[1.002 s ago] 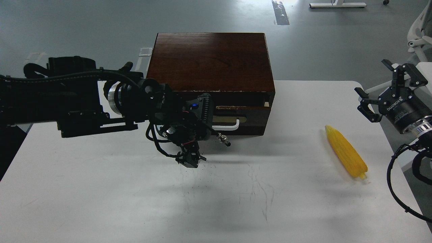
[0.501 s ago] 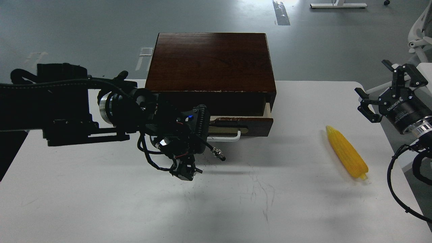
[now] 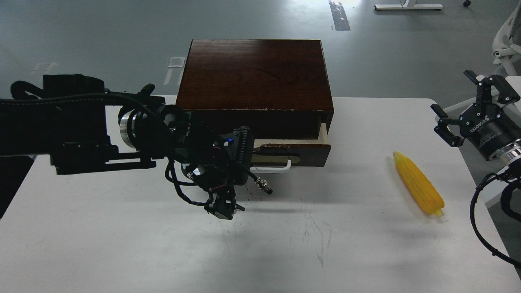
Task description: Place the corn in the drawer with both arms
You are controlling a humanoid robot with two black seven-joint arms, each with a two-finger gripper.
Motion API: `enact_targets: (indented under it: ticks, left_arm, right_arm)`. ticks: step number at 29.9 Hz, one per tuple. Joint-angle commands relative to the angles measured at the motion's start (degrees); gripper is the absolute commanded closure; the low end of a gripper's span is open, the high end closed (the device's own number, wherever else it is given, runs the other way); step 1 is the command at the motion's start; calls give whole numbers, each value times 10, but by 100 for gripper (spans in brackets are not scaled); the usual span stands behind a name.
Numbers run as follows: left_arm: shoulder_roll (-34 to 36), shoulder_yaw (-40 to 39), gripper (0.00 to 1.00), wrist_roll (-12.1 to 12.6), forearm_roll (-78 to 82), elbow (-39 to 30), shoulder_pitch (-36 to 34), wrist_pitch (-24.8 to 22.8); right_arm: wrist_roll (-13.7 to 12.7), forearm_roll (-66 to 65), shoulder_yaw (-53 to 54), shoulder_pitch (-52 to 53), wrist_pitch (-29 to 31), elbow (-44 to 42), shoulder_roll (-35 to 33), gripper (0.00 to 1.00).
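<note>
The yellow corn (image 3: 418,184) lies on the white table at the right, pointed end away from me. The dark brown box (image 3: 254,75) stands at the table's back. Its drawer (image 3: 309,149) is pulled partly out and shows a pale inner side at the right. My left gripper (image 3: 249,162) is at the left end of the drawer's white bar handle (image 3: 276,169), its fingers visible below its own dark body. My right gripper (image 3: 452,92) is open and empty, held above the table's right edge, beyond the corn.
The white table (image 3: 122,244) has scuff marks at its middle. A white chair (image 3: 506,40) stands off the table at the far right. Black cables (image 3: 480,228) hang from my right arm past the table's right edge.
The drawer has slid out toward me together with my left gripper, which moved toward me and a little left. My right gripper has shifted slightly right. The corn has not moved.
</note>
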Motion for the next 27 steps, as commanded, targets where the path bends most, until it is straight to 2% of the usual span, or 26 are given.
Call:
enact_targets:
  ticks: [1,11,14,20,22,27]
  left_arm:
    - [0,-1,1,1,1,0,-17,0]
    - [0,-12,1,1,1,3,-32,0]
    - [7,-50,1,1,-1,-2,-32,0]
    - [30,-149,1,1,-251,8,-25,0]
    - [38,-183,1,1,-384,28,-6,0]
    - [79,-217,1,1,-554,34,51,11]
  right_arm:
    - [0,0,0,0,0,0,0,0]
    - [2,0,1,0,0,1,0,0]
    - [5,0,1,0,0,2,-3,0]
    - [11,0,1,-2,0,5,-17,0]
    - [14,0,0,-2,0,6,-18,0]
    - [14,0,1,-6,0,12,-21,0]
